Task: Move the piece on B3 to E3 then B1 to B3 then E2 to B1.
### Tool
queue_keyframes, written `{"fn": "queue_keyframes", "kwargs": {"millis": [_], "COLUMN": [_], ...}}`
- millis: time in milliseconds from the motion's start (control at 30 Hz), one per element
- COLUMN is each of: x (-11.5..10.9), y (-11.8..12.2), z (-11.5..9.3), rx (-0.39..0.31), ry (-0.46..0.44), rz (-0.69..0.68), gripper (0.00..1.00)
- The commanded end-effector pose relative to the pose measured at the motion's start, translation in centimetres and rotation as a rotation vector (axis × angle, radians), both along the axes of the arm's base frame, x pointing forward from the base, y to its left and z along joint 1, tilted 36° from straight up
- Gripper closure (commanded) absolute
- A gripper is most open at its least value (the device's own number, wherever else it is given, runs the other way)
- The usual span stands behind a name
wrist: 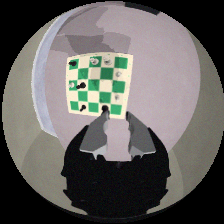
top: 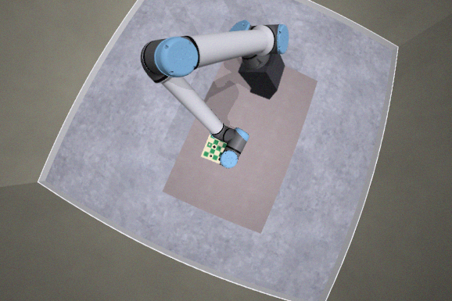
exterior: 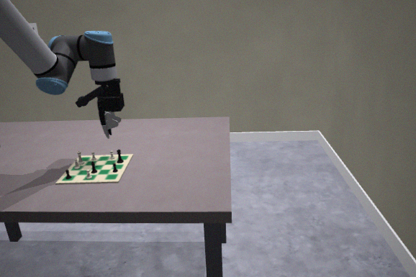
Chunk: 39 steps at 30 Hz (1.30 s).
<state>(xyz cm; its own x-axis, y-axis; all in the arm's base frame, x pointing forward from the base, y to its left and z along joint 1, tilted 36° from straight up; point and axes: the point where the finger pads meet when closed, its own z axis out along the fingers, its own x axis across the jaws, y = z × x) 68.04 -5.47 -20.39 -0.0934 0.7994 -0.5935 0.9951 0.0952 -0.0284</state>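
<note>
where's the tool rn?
In the exterior view the tool hangs above the board's far right corner, over a tall black piece, fingers narrowed and holding nothing.

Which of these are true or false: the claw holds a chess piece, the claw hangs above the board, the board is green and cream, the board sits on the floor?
1. The claw holds a chess piece. False: nothing is between its fingers.
2. The claw hangs above the board. True.
3. The board has green and cream squares. True.
4. The board sits on the floor. False: it lies on the table.
</note>
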Motion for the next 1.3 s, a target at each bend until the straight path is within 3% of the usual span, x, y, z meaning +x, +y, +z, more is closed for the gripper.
{"fn": "queue_keyframes", "kwargs": {"millis": [0,733,1267], "x": [0.0,0.1,0.1], "y": [0.0,-0.3,-1.6], "z": [0.0,-0.5,-2.2], "rx": [0.000,0.000,0.000], "ry": [-0.001,-0.001,-0.001], "rz": [0.000,0.001,0.001], "gripper": [0.80,0.80,0.80]}}
